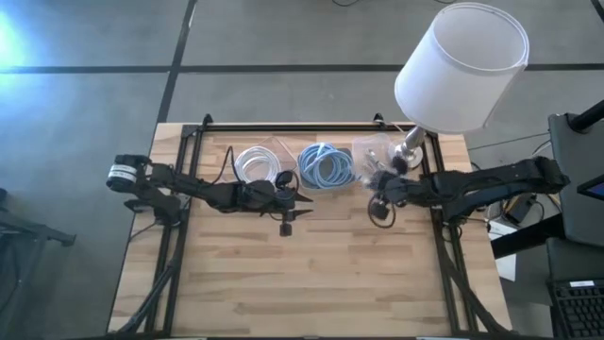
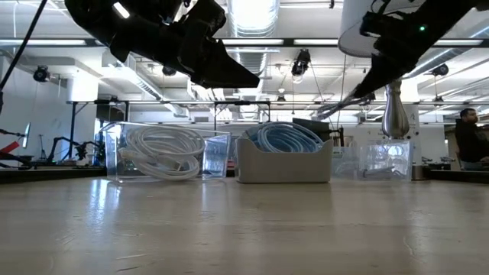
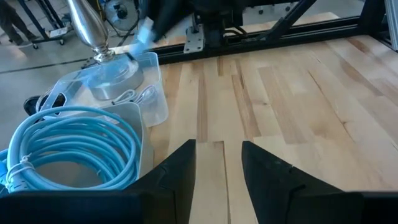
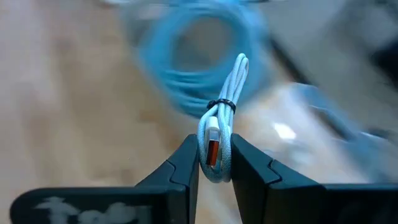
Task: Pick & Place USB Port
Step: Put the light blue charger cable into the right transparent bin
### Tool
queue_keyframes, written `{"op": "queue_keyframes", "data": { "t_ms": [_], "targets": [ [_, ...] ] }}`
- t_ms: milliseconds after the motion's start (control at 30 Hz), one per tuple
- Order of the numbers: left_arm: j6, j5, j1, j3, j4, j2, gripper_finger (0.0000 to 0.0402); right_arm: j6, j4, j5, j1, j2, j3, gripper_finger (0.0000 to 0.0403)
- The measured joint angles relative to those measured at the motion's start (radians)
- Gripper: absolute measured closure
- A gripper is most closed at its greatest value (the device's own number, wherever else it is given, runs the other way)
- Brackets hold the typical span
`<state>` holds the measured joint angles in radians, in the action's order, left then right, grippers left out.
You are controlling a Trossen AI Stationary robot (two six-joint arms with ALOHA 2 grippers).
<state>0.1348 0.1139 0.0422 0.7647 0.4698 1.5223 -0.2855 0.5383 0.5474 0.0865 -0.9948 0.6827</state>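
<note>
My right gripper (image 4: 215, 163) is shut on a small pale-blue USB cable bundle (image 4: 225, 93), folded and bound by a dark tie. In the high view it hovers (image 1: 372, 182) between the blue-cable bin (image 1: 326, 165) and the clear container (image 1: 376, 151) by the lamp base. My left gripper (image 3: 217, 155) is open and empty above bare table, just near of the blue-cable bin (image 3: 68, 149); in the high view it sits at the table's middle (image 1: 302, 201). A clear box of white cable (image 1: 255, 162) stands to the left of the bin. My right gripper pinches the bundle between its two fingers at the plug end (image 4: 214, 140), where an orange-tongued USB plug shows. The fingers come from the table's right and lie along the bundle. The looped end (image 4: 240, 62) sticks out past the fingertips. The bundle is lifted clear.
The three containers stand in a row along the far edge: white-cable box (image 2: 164, 153), blue-cable bin (image 2: 284, 156), clear container (image 2: 382, 160). A lamp with a big white shade (image 1: 461, 66) stands at the far right corner. Bare wood (image 1: 302, 274) fills the near half.
</note>
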Motion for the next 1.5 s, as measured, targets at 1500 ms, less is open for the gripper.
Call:
{"op": "queue_keyframes", "data": {
  "t_ms": [1500],
  "targets": [
    [-0.004, -0.001, 0.0, 0.0, -0.046, 0.0, 0.0268, 0.207, 0.051, -0.574, -0.568, -0.22, 0.007, 0.0308]
  ]
}}
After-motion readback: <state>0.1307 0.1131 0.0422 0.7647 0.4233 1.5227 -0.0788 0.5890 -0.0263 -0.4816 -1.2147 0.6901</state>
